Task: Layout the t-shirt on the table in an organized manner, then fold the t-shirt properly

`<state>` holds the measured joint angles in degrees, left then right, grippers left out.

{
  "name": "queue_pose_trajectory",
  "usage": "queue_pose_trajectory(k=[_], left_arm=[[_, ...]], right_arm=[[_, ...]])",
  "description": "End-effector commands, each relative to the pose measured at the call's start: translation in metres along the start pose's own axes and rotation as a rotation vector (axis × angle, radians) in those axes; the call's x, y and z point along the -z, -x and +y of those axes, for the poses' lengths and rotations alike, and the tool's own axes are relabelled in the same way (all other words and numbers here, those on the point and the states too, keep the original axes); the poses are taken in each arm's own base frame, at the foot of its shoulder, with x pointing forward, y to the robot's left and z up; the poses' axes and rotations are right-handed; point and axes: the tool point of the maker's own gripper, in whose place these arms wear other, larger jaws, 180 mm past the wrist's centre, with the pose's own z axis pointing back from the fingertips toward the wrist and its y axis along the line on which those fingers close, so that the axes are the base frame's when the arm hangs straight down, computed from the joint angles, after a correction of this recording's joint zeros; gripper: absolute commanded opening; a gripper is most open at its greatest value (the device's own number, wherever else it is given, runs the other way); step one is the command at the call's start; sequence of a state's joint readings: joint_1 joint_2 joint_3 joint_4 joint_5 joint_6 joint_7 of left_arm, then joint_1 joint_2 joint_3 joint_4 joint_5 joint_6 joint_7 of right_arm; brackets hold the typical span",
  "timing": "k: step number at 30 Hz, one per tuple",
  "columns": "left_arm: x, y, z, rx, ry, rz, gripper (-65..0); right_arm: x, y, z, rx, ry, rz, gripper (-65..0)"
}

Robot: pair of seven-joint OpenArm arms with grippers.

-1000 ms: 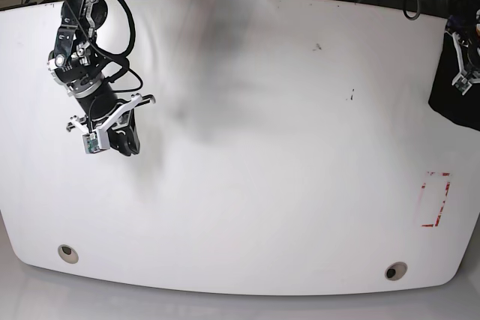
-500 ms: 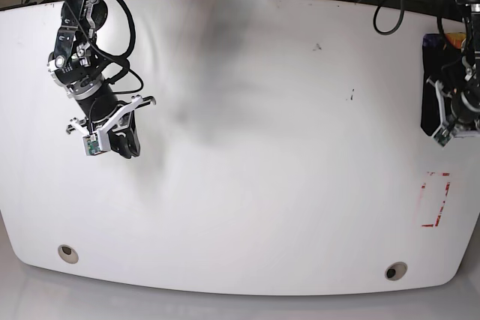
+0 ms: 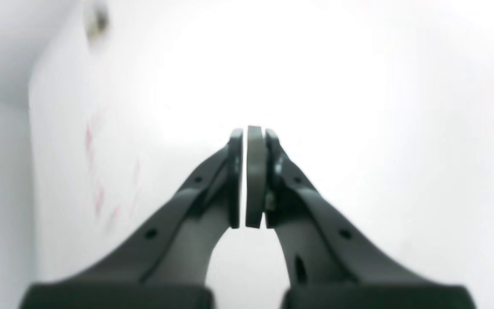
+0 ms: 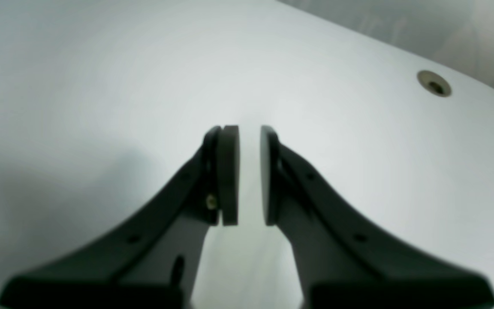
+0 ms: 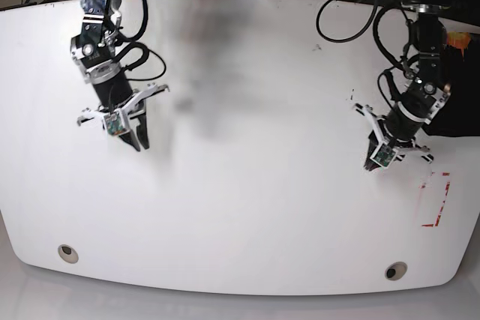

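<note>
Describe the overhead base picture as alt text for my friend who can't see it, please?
Two black robot arms hang over a glossy white table, the right gripper on the picture's left, the left gripper on its right. A black t-shirt lies at the far right edge, behind that arm. A red dashed rectangle marks the table nearby.

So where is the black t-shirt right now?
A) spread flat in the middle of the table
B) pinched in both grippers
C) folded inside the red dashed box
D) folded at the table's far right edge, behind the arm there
D: in the base view the t-shirt is a dark folded rectangle at the right edge of the table, and neither gripper holds any cloth.
</note>
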<state>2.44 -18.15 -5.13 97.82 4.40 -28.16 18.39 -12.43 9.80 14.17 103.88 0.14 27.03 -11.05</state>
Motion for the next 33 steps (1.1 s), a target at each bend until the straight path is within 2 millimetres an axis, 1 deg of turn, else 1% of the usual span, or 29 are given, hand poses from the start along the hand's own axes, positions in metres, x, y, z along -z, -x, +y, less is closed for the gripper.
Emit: queue_pose_trajectory(k=[1, 4, 5, 7, 8, 9, 12, 14, 17, 21, 22, 23, 29, 32, 33], left_arm=[[-0.008, -0.013, -0.008, -0.05, -0.03, -0.101, -65.0], [-0.017, -0.018, -0.024, -0.107, -0.046, -0.18, -65.0], [-0.02, -0.017, -0.029, -0.119, -0.044, -0.187, -65.0], [-0.03, -0.015, -0.047, -0.162, -0.034, -0.216, -65.0], [-0.034, -0.015, -0.051, -0.171, -0.033, -0.221, -65.0], [-0.041, -0.01, -0.06, -0.187, -0.024, -0.212, -65.0], [-0.058, -0.001, -0.073, -0.212, -0.016, -0.185, -65.0], [-0.073, 0.011, -0.087, -0.243, -0.008, -0.146, -65.0], [-0.091, 0.02, -0.107, -0.285, 0.01, -0.109, -65.0], [-0.125, 0.037, -0.137, -0.329, 0.05, -0.024, -65.0], [-0.131, 0.041, -0.142, -0.335, 0.058, -0.007, -65.0], [-0.145, 0.049, -0.153, -0.353, 0.076, 0.031, -65.0], [-0.189, 0.076, -0.186, -0.399, 0.135, 0.167, -65.0], [-0.214, 0.088, -0.201, -0.424, 0.166, 0.228, -65.0], [-0.225, 0.092, -0.208, -0.435, 0.179, 0.255, -65.0]], right_arm=[[-0.011, -0.007, -0.002, 0.013, 0.024, -0.072, -56.9], [-0.023, 0.003, 0.002, 0.042, 0.033, -0.073, -56.9], [-0.026, 0.004, 0.003, 0.048, 0.035, -0.072, -56.9], [-0.038, 0.012, 0.005, 0.061, 0.044, -0.058, -56.9], [-0.044, 0.015, 0.006, 0.063, 0.049, -0.05, -56.9], [-0.052, 0.02, 0.008, 0.079, 0.051, -0.039, -56.9], [-0.07, 0.027, 0.015, 0.119, 0.044, -0.019, -56.9], [-0.084, 0.034, 0.022, 0.147, 0.034, 0.008, -56.9], [-0.103, 0.045, 0.031, 0.168, 0.02, 0.053, -57.1], [-0.135, 0.067, 0.047, 0.19, -0.001, 0.149, -57.1], [-0.138, 0.069, 0.049, 0.192, -0.005, 0.159, -57.1], [-0.149, 0.075, 0.055, 0.199, -0.015, 0.193, -57.1], [-0.187, 0.093, 0.073, 0.224, -0.043, 0.299, -57.1], [-0.208, 0.101, 0.085, 0.246, -0.062, 0.342, -57.1], [-0.216, 0.103, 0.088, 0.256, -0.065, 0.354, -57.2]])
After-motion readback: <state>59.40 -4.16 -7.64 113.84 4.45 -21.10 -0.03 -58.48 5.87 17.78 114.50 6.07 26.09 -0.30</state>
